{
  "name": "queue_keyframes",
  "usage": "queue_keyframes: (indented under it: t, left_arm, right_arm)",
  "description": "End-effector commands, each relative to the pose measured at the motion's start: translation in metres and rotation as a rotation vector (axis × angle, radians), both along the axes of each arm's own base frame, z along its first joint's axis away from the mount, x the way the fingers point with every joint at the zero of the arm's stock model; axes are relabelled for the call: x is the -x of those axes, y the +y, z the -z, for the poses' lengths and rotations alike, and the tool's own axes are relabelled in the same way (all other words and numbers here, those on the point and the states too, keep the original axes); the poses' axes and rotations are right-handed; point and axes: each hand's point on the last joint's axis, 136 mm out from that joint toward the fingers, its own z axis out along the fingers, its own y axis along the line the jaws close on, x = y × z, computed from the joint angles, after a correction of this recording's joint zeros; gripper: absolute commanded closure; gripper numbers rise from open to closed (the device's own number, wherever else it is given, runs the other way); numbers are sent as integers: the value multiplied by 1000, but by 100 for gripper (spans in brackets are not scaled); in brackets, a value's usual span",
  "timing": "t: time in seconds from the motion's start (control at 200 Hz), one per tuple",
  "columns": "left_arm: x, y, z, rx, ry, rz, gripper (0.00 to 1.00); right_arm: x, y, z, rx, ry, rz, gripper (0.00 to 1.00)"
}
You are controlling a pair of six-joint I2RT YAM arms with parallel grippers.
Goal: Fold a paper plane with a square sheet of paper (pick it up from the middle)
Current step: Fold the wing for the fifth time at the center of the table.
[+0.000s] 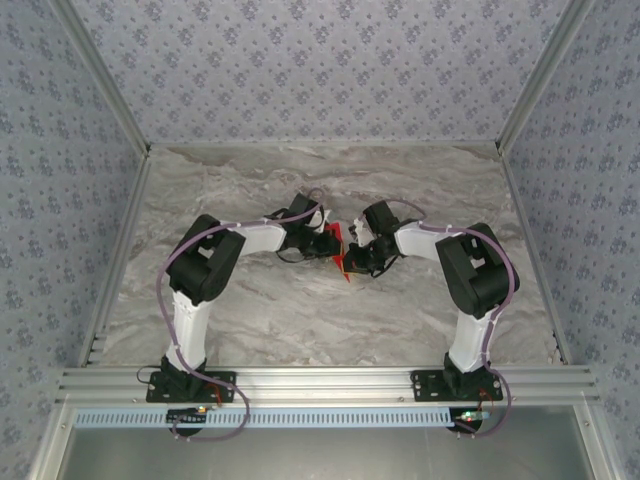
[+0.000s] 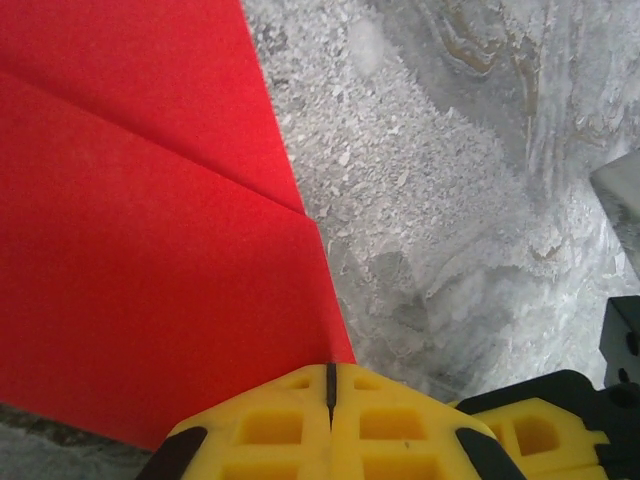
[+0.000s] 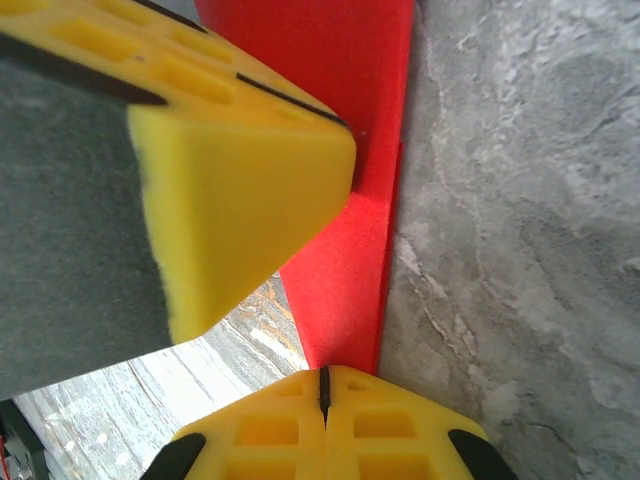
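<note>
Tearing is the chief risk to be weighed: the red sheet of paper (image 1: 342, 256) is pinched from two sides at once, so a pull by one arm that is not matched by the other could rip it or drag it out of a grip. A stray crease could also be pressed in if the claws are brought closer and the thin sheet is buckled between them.

The left claw (image 2: 330, 395) is seen clenched on the sheet's edge, near where a fold line meets that edge. The right claw (image 3: 322, 395) is clenched on a narrow pointed end of the same sheet, with a yellow finger (image 3: 240, 190) of the left claw just beside it. The sheet is held at the middle of the surface (image 1: 300, 320), roughly flat; whether its lowest corner touches the surface cannot be told from above.

Over that same middle, both arms are bent at the elbow and reached inward, with the wrists turned toward each other and the claws set nearly tip to tip.
</note>
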Motion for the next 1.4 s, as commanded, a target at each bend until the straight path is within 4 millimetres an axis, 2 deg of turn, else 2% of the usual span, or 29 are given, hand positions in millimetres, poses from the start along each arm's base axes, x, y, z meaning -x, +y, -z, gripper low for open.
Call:
queue_keyframes:
  t: [0.0, 0.15, 0.27, 0.62, 0.754, 0.974, 1.084, 1.219, 1.299, 1.394]
  left_arm:
    - [-10, 5, 5, -23, -14, -13, 93]
    - [-26, 25, 10, -70, -26, -59, 93]
    - [-46, 45, 12, -111, -35, -118, 94]
    - [-104, 95, 32, -176, -25, -257, 94]
    - [-115, 111, 35, -195, -19, -299, 94]
    - [-127, 130, 26, -215, -39, -315, 94]
    - [-131, 130, 14, -208, -56, -298, 94]
    - [-127, 119, -27, -136, -111, -282, 94]
    - [-117, 110, -51, -95, -150, -274, 93]
    - [-100, 96, -65, -51, -171, -256, 93]
  right_arm:
    - [52, -52, 59, 292, 213, 16, 100]
    - [56, -66, 66, 408, 221, 7, 100]
    - [60, -75, 71, 478, 234, 0, 100]
    - [63, -74, 77, 500, 237, -16, 100]
    - [62, -73, 76, 497, 235, -17, 100]
    - [62, -71, 74, 489, 234, -18, 100]
    - [61, -69, 72, 478, 233, -17, 100]
    - [57, -61, 65, 437, 221, -20, 100]
    - [51, -51, 57, 390, 200, -20, 100]
    - [41, -40, 44, 332, 165, -19, 100]
